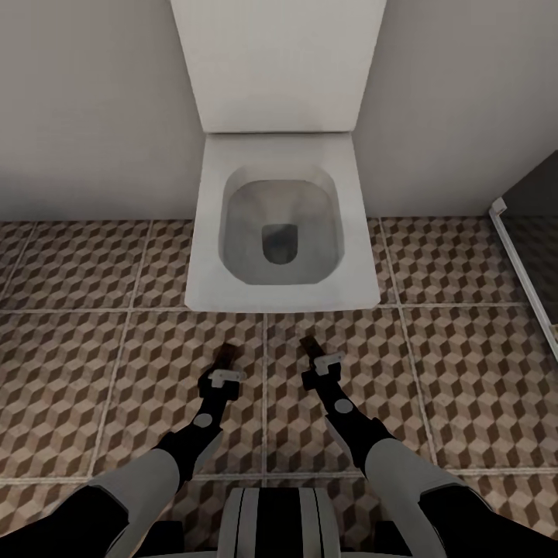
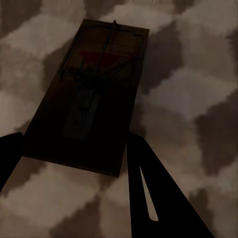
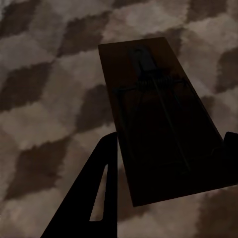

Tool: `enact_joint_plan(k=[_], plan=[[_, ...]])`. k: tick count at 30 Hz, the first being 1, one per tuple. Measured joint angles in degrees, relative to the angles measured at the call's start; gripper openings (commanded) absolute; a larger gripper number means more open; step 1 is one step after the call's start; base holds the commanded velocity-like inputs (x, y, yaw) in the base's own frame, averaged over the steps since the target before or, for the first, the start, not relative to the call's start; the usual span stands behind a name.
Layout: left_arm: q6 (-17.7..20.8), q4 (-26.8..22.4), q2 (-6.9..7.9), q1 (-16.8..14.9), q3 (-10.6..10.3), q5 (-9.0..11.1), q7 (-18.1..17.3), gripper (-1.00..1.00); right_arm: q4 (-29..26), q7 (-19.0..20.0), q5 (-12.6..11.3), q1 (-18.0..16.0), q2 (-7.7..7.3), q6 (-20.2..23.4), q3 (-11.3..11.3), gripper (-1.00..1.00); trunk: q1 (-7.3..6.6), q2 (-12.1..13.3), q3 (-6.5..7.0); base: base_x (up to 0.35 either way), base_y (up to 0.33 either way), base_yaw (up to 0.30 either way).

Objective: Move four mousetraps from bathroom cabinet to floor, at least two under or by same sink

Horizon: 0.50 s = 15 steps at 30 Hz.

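Head view: the robot faces a white square toilet (image 1: 279,232) with its lid raised against a pale wall. Both arms reach forward and down over the bathroom floor (image 1: 93,372), tiled in a brown, beige and cream cube pattern with thin pale grout lines. At the right edge stands a dark glass-walled shower (image 1: 535,232) with a white frame.

Left gripper (image 1: 226,364): holds 1 mousetrap (image 1: 226,355), seen as a small dark board projecting past the fingertips. In the left wrist view that mousetrap (image 2: 89,94) sits between the 2 dark fingers (image 2: 158,193), jaws closed on its near end; wire parts and a red bit are visible on the board.

Right gripper (image 1: 318,358): holds a second mousetrap (image 1: 310,345). In the right wrist view this mousetrap (image 3: 158,119) lies between the fingers (image 3: 94,193), jaws clamped on its sides; wire spring discernible, though the render is very dark.

Both mousetraps appear to be above the tiles, in front of the toilet; contact with the floor cannot be determined.
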Motion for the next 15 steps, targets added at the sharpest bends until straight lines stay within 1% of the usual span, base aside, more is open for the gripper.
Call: enact_joint_plan(k=[11,15], plan=[[0.02,-0.11,-0.06,0.0,0.0,0.0,0.0,-1.0,0.0,0.0,0.0,-0.01,0.03,0.0,0.0,-1.0,0.0,0.0,0.0,0.0,0.0,0.0],[0.13,-0.07,-0.08,0.0,0.01,0.0,-0.01,-1.0,0.0,-0.01,0.0,0.02,0.05,0.0,0.0,-1.0,-0.01,0.0,0.0,0.086,-0.04,0.0]])
